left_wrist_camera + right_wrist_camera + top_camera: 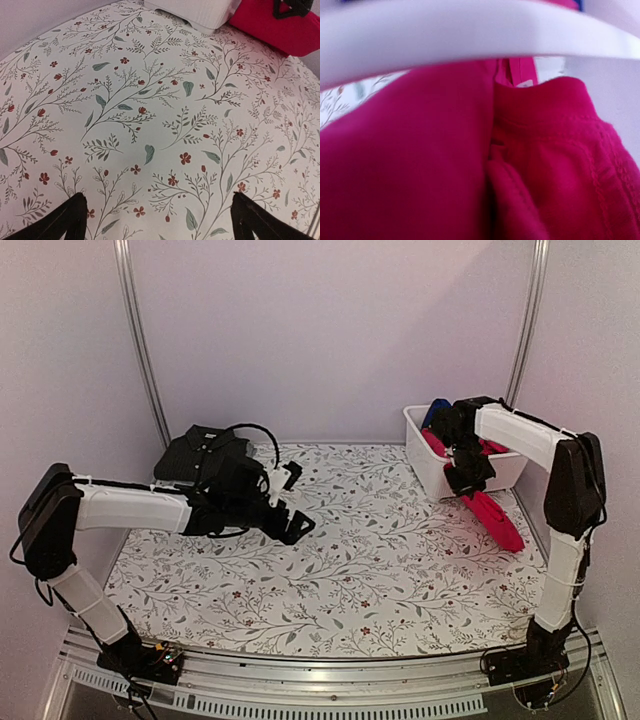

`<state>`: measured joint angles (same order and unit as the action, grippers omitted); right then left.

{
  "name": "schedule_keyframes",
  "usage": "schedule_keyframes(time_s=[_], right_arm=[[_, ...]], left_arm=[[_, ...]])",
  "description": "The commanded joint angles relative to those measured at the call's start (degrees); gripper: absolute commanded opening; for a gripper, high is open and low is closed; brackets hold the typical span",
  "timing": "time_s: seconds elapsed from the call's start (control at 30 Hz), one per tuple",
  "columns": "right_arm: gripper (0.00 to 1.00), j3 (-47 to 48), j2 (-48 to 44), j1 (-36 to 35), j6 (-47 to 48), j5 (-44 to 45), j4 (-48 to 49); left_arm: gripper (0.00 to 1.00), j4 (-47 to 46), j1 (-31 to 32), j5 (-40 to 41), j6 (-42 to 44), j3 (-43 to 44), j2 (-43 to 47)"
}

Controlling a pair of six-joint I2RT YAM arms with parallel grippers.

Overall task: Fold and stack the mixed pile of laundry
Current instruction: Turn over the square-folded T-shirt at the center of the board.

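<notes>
The right gripper (468,478) is closed on the pinkish-red soft cloth garment (495,520) at the near wall of the white rectangular plastic tub (425,462) (its wrist camera shows only fabric and the tub rim, no fingers). From the jaws the garment runs toward that arm's own base, with its long axis diagonal and its free end on the floral leaf-patterned cloth (350,570). The right arm is by far the nearer. The left gripper (297,502) hovers fully open and empty, well apart to the garment's left. The next move likely carries the garment left to the middle of the table, clear of the tub.
</notes>
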<state>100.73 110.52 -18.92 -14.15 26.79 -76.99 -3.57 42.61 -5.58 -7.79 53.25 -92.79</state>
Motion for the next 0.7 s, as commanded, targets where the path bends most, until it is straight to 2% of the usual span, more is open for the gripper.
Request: schedule_keyframes(time_s=[0.0,0.13,0.23,0.47,0.67], right_arm=[[0.00,1.8,6.8,-11.4,-2.2,-3.8,-2.1],[0.00,11.4,14.6,-19.1,-2.4,-8.9,-2.1],[0.00,16.7,19.8,-22.0,-3.0,-13.9,-2.1],[0.00,24.7,26.3,-25.9,-3.3,-25.5,0.3],[0.00,31.3,30.6,-26.1,-3.9,-40.5,5.0]], left_arm=[[1.00,1.0,-1.0,-0.5,0.1,-1.8,1.8],[1.00,1.0,-1.3,-0.8,-1.1,-2.9,2.7],[1.00,1.4,-1.8,-0.9,-2.1,-3.8,3.6],[1.00,1.3,-4.3,-1.8,-4.8,-7.1,7.4],[1.00,2.1,-7.3,-3.1,-8.2,-8.5,9.1]])
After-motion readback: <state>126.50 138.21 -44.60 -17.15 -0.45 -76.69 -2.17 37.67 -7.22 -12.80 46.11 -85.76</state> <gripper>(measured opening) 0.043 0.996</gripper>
